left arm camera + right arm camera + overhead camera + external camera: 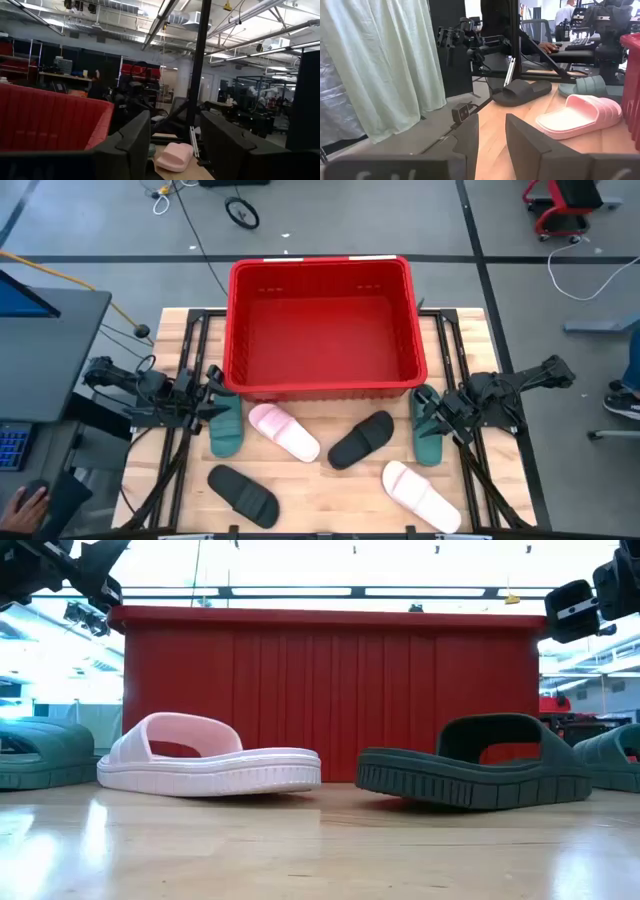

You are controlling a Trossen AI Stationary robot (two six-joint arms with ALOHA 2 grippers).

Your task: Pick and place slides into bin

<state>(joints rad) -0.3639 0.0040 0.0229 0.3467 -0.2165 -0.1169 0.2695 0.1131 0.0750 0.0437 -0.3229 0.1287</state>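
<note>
Nothing binned yet: bin (322, 385) empty, all six slides on surface (330, 490) in front of it. Green pair (226, 425) (428, 430) at ends, pink (284, 431) (421, 496) and black (361, 440) (243, 492) between. Rubber, wide straps, all upright. My left gripper (212, 395) open above left green slide; right gripper (428, 412) part-open, empty, above right green.

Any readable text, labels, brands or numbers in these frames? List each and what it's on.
None readable.
Red bin: no label visible on its walls or rim.
Slides, e.g. pink slide and black slide: no brand mark visible on straps or soles.
Laptop screen at the table's left: lit blue, any content too small to read.
Left gripper and right gripper: no markings visible on the fingers.
</note>
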